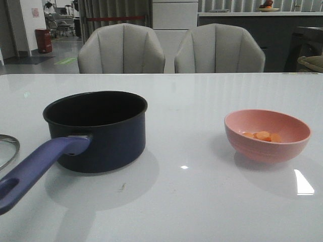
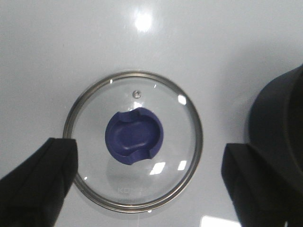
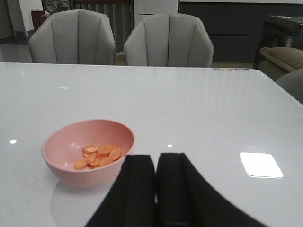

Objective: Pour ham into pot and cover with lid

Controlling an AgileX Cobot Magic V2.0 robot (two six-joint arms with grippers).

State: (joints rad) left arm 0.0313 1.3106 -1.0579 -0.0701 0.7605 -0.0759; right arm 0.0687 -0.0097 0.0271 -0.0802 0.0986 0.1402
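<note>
Left wrist view: left gripper (image 2: 147,182) spread wide, holding nothing, poised above the round glass lid with steel rim (image 2: 133,140), blue notched knob (image 2: 134,135) centred between the jaws, likely staged for a later lift. Just right of it, the dark navy saucepan with black inside (image 1: 98,129), long purple-blue handle (image 1: 35,171) pointing near-left, mouth uncovered to receive food. Right wrist view: right gripper (image 3: 156,182) pressed closed, empty, near side of the pink round bowl (image 3: 88,151). Small orange-pink ham slices (image 3: 98,156) heaped inside, not yet poured. All resting on the glossy white surface (image 1: 202,201), bowl well right of the saucepan.
</note>
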